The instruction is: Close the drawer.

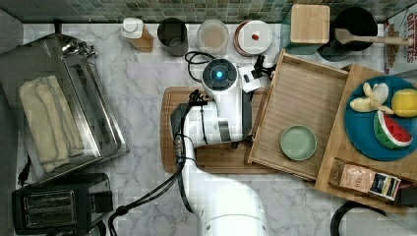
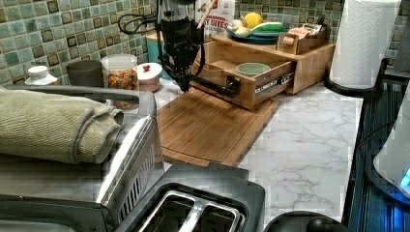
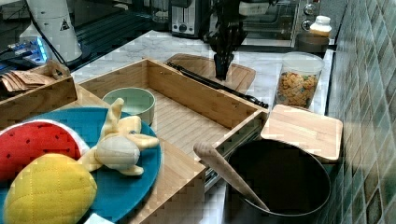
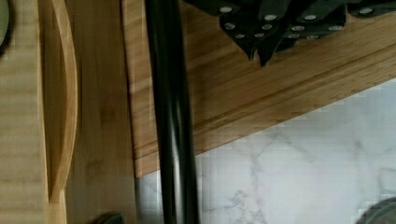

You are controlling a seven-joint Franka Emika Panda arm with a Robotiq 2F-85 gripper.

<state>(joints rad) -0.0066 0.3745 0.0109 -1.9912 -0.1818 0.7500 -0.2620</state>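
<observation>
Drawer [image 1: 305,103]: pulled fully out of its bamboo cabinet [image 2: 309,63], green bowl [image 1: 298,142] inside. Gripper [image 2: 185,86]: we find it above the cutting board [image 2: 212,125], just beside the drawer's black handle bar [image 4: 172,116], fingertips drawn together, presumably placed to push the front inward

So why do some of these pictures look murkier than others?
The top view is bright and even, with a glowing light on the arm. In the left view the towel and toaster loom large and soft. The right view is dim at the back, so the gripper reads as a silhouette. The wrist view sits close on the drawer handle.
</observation>
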